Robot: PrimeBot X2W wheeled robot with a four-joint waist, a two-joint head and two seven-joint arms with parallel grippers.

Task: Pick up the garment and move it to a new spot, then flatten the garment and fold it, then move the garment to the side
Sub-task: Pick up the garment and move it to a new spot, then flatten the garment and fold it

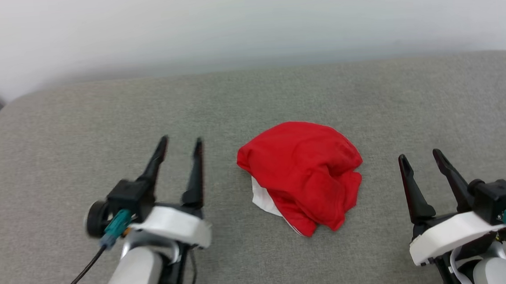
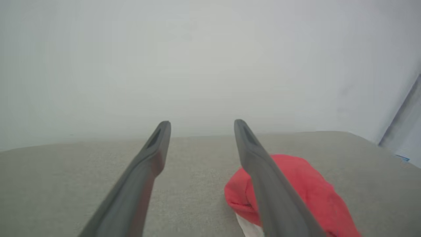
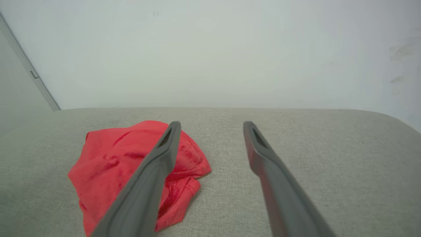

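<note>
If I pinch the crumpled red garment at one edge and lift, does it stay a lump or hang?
The garment lies in a soft heap of folds, so it would likely unfurl and hang limp. It looks like thin cloth, probably light. Pushed across the woven grey cushion, it would probably bunch rather than slide whole.

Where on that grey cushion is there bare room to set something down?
Bare: the broad strip of grey cushion between the garment and the wall, and the patch on the robot's side of the garment. Tight: the gaps between the garment and the left claw and right claw.
</note>
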